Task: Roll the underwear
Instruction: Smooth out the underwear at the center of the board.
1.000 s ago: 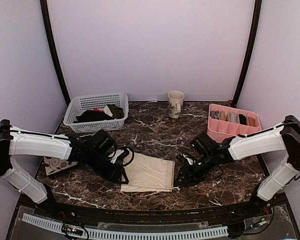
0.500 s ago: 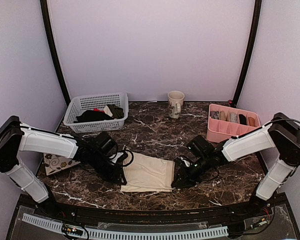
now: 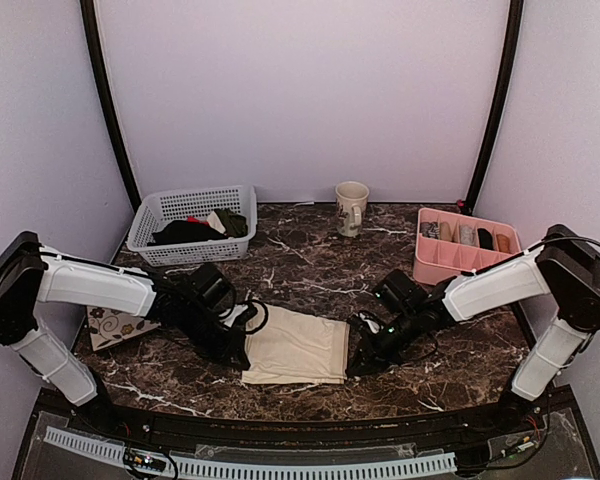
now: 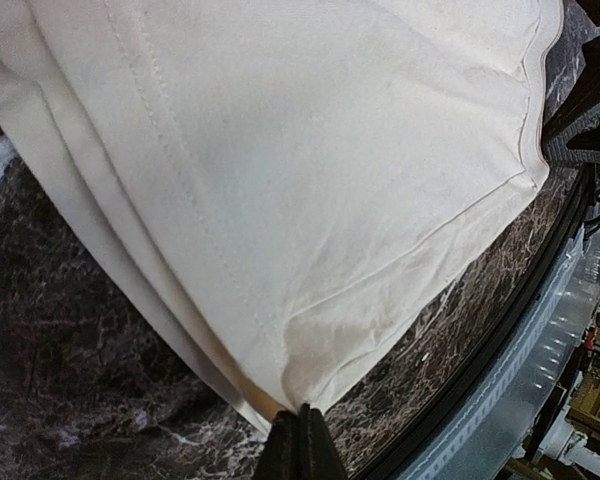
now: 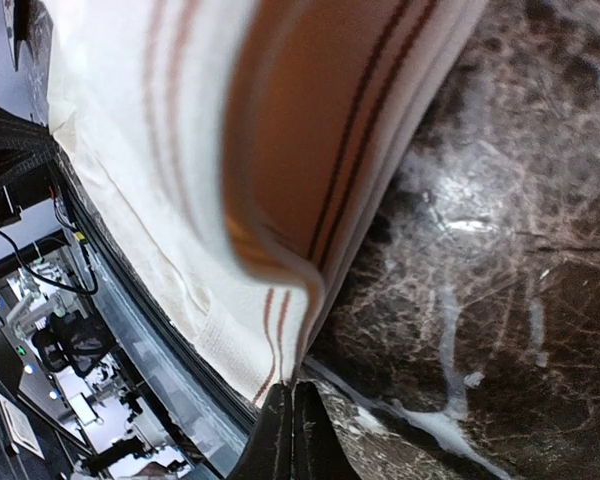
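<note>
The underwear (image 3: 295, 345) lies flat and unrolled on the worktop (image 3: 310, 270) near its front edge, between the two grippers. Over the last second it has not shifted. The left arm has settled lower and the right arm has drawn in toward the cloth's right side, so we judge the corners have only just been taken and the rolling is yet to begin.

The left gripper (image 3: 242, 355) sits at the near left corner. In its wrist view the jaws are pressed together, with the corner's point caught between the tips. The right gripper (image 3: 355, 358) is at the near right corner, jaws likewise closed to a sliver on the striped hem.

Further back stand a white basket (image 3: 193, 222), a mug (image 3: 351, 207) and a pink organiser (image 3: 466, 245).
</note>
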Available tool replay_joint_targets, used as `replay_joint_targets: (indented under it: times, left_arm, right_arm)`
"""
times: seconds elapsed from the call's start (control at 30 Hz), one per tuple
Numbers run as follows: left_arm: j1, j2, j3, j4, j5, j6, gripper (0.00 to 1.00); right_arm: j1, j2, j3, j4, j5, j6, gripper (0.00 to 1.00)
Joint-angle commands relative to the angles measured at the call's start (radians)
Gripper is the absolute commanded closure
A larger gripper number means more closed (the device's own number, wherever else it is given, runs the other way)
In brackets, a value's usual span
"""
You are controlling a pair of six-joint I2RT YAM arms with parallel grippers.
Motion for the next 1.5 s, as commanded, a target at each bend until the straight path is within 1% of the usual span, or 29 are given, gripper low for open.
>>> replay_joint_targets:
  times: [0.0, 0.17, 0.27, 0.3, 0.33, 0.4, 0.5, 0.63, 0.77, 0.87, 0.93, 1.03, 1.3, 1.47]
  left_arm:
    - [0.002, -0.058, 0.019, -0.05, -0.011, 0.023, 1.0]
    - [0.002, -0.067, 0.003, -0.055, -0.003, 0.041, 1.0]
    - [0.002, -0.061, 0.01, -0.044, 0.01, 0.041, 1.0]
    - [0.002, -0.059, 0.014, -0.041, 0.009, 0.042, 1.0]
    - [0.002, -0.054, 0.019, -0.04, 0.01, 0.043, 1.0]
    - [0.002, -0.044, 0.028, -0.041, 0.01, 0.045, 1.0]
    - [0.002, -0.037, 0.029, -0.038, 0.015, 0.045, 1.0]
    - [0.002, -0.033, 0.03, -0.034, 0.016, 0.046, 1.0]
    - [0.002, -0.03, 0.03, -0.033, 0.017, 0.049, 1.0]
    - [0.002, -0.031, 0.029, -0.032, 0.016, 0.048, 1.0]
    - [0.002, -0.034, 0.027, -0.033, 0.017, 0.047, 1.0]
    - [0.002, -0.042, 0.025, -0.033, 0.014, 0.044, 1.0]
    - [0.002, -0.074, 0.044, -0.079, 0.0, 0.057, 1.0]
    - [-0.001, -0.101, 0.04, -0.099, 0.022, 0.068, 1.0]
  right_arm:
    - [0.002, -0.005, 0.033, -0.044, 0.015, -0.036, 1.0]
    - [0.0, -0.012, 0.033, -0.059, 0.026, -0.056, 1.0]
    - [-0.001, -0.015, 0.041, -0.056, 0.0, -0.064, 1.0]
    - [0.0, -0.018, 0.045, -0.057, -0.01, -0.067, 0.97]
    - [0.001, -0.026, 0.046, -0.052, -0.016, -0.067, 0.89]
    - [0.001, -0.039, 0.045, -0.048, -0.023, -0.068, 0.79]
    - [0.0, -0.028, 0.043, -0.031, -0.041, -0.062, 0.73]
    - [0.004, 0.014, 0.044, 0.012, -0.054, -0.042, 0.72]
    - [0.008, 0.051, 0.044, 0.027, -0.061, -0.038, 0.73]
    - [0.01, 0.053, 0.047, 0.027, -0.059, -0.039, 0.77]
    - [0.008, 0.052, 0.051, 0.018, -0.058, -0.042, 0.83]
    - [0.01, 0.047, 0.061, 0.0, -0.056, -0.05, 0.99]
    - [0.008, -0.031, 0.085, -0.052, -0.047, -0.065, 1.0]
    - [0.011, -0.041, 0.072, -0.067, -0.049, -0.076, 1.0]
